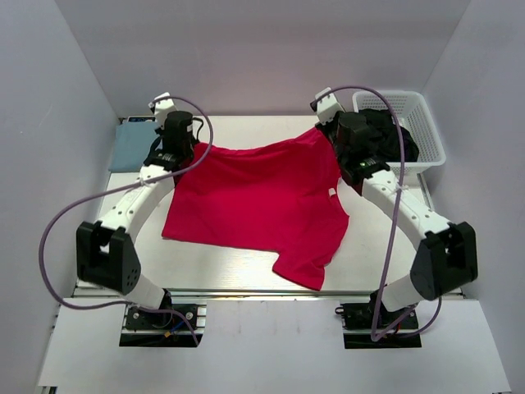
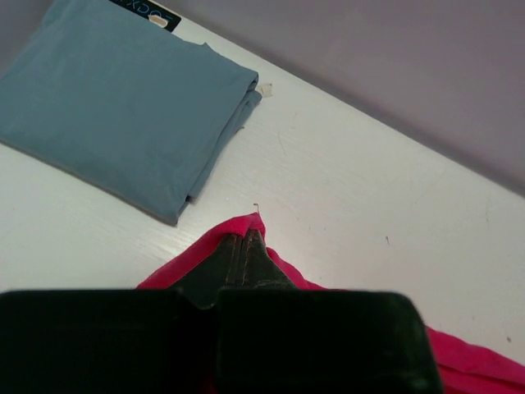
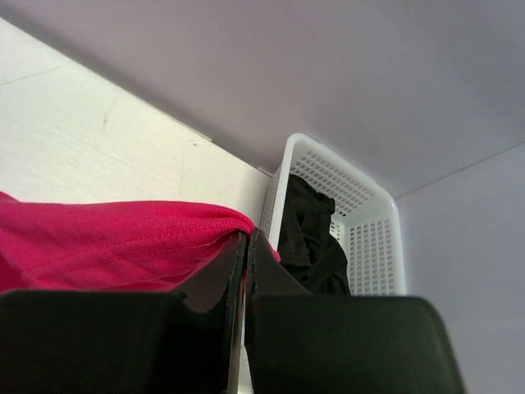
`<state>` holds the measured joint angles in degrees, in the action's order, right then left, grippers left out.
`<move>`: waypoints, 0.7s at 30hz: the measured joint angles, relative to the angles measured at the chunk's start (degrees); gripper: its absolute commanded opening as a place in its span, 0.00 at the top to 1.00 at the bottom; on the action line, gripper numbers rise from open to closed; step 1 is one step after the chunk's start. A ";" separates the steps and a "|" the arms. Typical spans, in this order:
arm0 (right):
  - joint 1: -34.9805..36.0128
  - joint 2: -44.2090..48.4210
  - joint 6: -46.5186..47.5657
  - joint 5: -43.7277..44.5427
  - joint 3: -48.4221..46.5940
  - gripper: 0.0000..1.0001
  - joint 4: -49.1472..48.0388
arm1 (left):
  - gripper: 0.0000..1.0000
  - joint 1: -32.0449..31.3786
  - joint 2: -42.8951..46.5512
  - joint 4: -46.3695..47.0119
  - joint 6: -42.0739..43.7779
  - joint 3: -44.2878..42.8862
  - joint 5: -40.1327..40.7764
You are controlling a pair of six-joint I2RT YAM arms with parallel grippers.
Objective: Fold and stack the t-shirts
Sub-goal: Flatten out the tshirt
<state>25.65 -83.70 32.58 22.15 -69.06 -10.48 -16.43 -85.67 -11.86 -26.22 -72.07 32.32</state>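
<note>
The crimson red t-shirt (image 1: 254,197) lies spread over the middle of the white table, its far edge lifted between both grippers. My left gripper (image 1: 197,146) is shut on the shirt's far left corner (image 2: 238,226). My right gripper (image 1: 326,131) is shut on the far right corner (image 3: 164,226), held well above the table. The pale blue-grey t-shirt (image 1: 131,146) lies folded at the far left corner; it also shows in the left wrist view (image 2: 123,98).
A white lattice basket (image 1: 426,131) with dark cloth (image 3: 312,238) in it stands at the far right, close behind my right gripper. Pale walls close in the table at the back and sides.
</note>
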 measured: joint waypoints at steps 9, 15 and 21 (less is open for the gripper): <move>-2.16 -10.03 -0.98 0.26 -8.79 1.00 0.13 | 1.00 3.80 -14.51 0.63 -0.02 -11.08 -1.70; -3.50 -18.75 -1.11 0.22 -16.26 1.00 0.61 | 1.00 6.19 -23.80 0.20 -0.04 -18.34 -5.33; -4.90 -27.82 -1.51 0.44 -23.71 1.00 1.38 | 1.00 7.78 -34.25 0.37 0.55 -27.36 -9.14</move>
<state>20.75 -111.53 31.07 22.59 -92.77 -9.10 -8.64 -119.92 -11.49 -25.67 -99.44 23.18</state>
